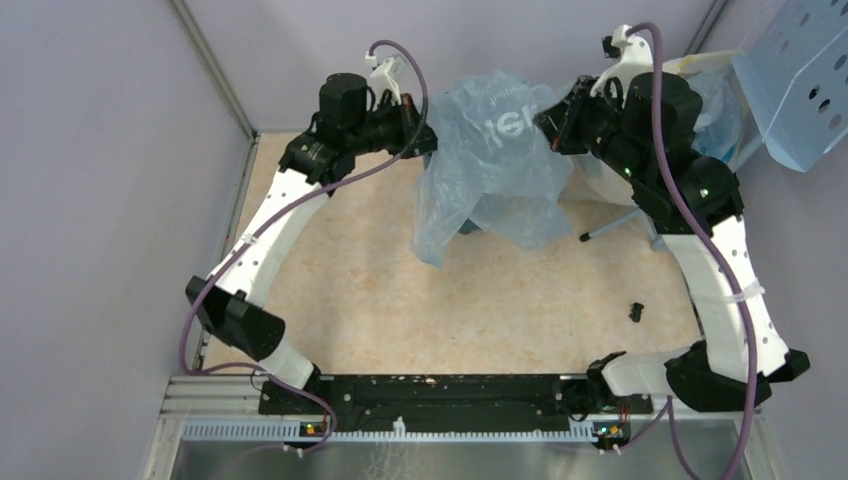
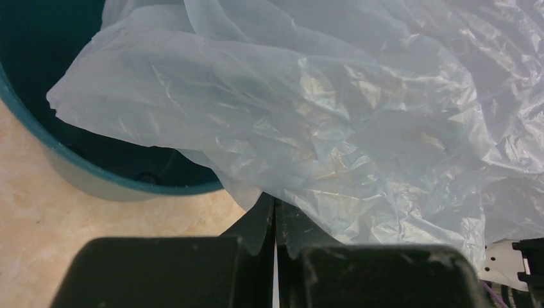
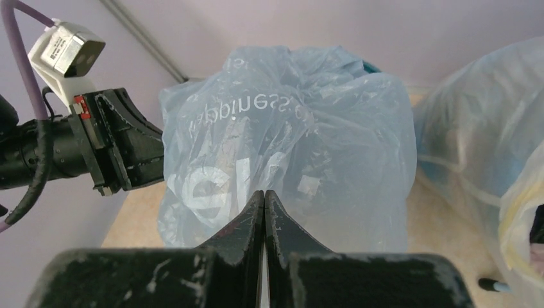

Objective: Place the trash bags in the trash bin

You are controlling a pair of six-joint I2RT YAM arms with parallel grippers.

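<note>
The pale-blue trash bag (image 1: 495,160) with white lettering lies draped over the trash bin at the table's far middle. Of the dark-teal bin only a small part (image 1: 470,228) shows under the bag. In the left wrist view the bag (image 2: 333,115) hangs over the bin's rim (image 2: 128,186) and open mouth. My left gripper (image 1: 425,140) is shut with the bag's edge at its tips (image 2: 274,202). My right gripper (image 1: 552,122) is shut (image 3: 264,192) with the bag (image 3: 289,135) at its tips. A bit of bin rim (image 3: 371,66) shows behind the bag.
The big yellowish sack (image 1: 705,100) stuffed with bags stands at the far right, close to the bin, and also shows in the right wrist view (image 3: 487,147). A pale-blue perforated panel (image 1: 800,80) leans beyond it. A thin rod (image 1: 610,228) and a small black piece (image 1: 636,311) lie on the table.
</note>
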